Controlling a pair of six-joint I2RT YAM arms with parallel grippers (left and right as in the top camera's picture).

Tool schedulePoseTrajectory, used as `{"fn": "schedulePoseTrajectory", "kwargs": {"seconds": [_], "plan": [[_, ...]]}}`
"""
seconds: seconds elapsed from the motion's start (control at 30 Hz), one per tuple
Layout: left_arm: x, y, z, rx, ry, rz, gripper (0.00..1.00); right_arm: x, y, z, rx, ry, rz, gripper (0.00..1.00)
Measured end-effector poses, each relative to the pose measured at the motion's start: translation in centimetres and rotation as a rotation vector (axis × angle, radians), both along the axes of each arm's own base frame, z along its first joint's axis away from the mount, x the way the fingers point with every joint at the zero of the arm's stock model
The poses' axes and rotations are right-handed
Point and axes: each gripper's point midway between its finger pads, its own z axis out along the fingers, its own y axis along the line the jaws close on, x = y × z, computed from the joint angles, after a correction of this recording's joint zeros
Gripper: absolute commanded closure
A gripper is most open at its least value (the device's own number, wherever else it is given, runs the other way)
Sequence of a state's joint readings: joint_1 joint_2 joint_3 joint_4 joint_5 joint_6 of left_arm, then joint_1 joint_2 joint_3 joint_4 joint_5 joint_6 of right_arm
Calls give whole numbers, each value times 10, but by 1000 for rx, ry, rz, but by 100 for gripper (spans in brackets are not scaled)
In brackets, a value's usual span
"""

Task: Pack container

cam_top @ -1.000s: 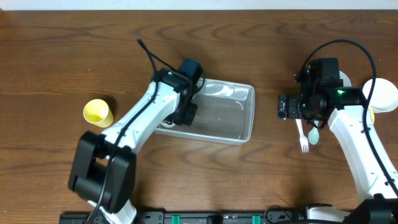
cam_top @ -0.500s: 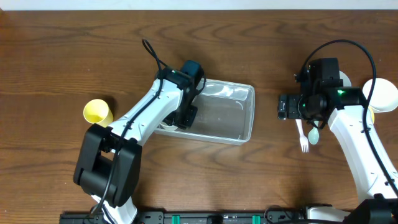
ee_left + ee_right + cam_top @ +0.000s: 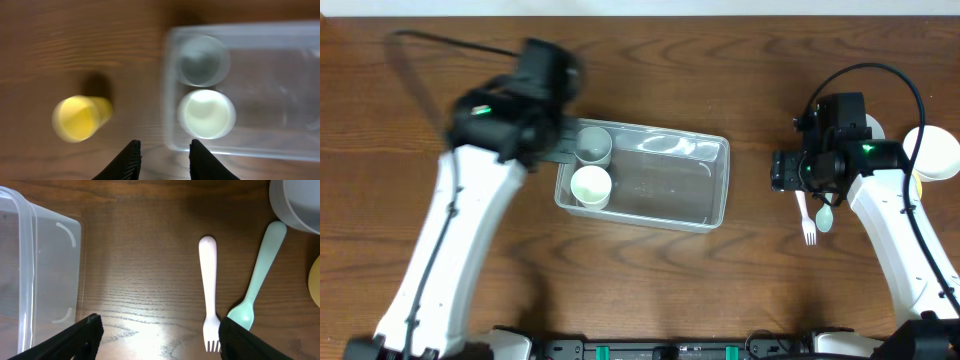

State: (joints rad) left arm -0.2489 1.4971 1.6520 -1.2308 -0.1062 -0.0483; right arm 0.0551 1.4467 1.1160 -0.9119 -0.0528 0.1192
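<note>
The container (image 3: 670,190) sits in the middle of the desk (image 3: 720,60). A grey cup (image 3: 593,143) and a white cup (image 3: 590,185) stand side by side at its left end, so there is room for more. The left pincer (image 3: 162,159) hangs above that end, open a little and holding nothing. A yellow cup (image 3: 80,117) waits just outside the container, maybe next to go in. Right of the container, the right pincer (image 3: 160,340) is open wide and empty over a pale fork (image 3: 209,290) and a green spoon (image 3: 257,275), I think so it can fit round the fork

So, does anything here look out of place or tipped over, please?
Nothing stands out. A grey cup and a white cup stand upright at the container's left end; the fork and spoon lie flat on the table. The yellow cup stands upright too.
</note>
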Motion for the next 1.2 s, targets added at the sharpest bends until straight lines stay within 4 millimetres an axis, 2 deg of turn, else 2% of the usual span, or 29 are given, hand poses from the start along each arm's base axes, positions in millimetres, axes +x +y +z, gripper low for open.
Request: {"fn": "schedulePoseTrajectory", "kwargs": {"seconds": [0.07,0.13,0.17,0.2,0.3,0.4,0.57,0.67,0.77,0.87,1.0,1.1,1.2], "plan": [[0,28,6,-6,-17,85,67,1,2,0,0,-6,5,20],[2,50,3,-14,-10,151,66,2,4,1,1,-9,11,18],[1,58,-1,-17,0,178,61,2,4,1,1,-9,13,17],[1,66,-7,-21,15,205,57,2,6,1,1,-9,18,17],[0,86,-33,-31,62,272,56,1,9,1,1,-9,28,16],[-1,100,-70,-45,131,320,56,1,10,1,1,-9,32,16],[-10,110,-137,-69,261,374,50,1,10,1,1,-8,32,15],[-16,113,-166,-74,328,395,50,1,10,1,1,-6,32,15],[-18,114,-186,-79,386,407,51,0,10,0,1,-5,32,15],[-20,114,-201,-85,429,417,67,0,10,0,1,-3,31,15],[-22,114,-206,-86,445,413,70,-2,10,0,0,4,32,15],[-22,114,-206,-86,445,415,85,-2,10,0,0,4,31,15],[-22,114,-206,-86,446,413,87,-2,10,0,0,4,32,15]]}}
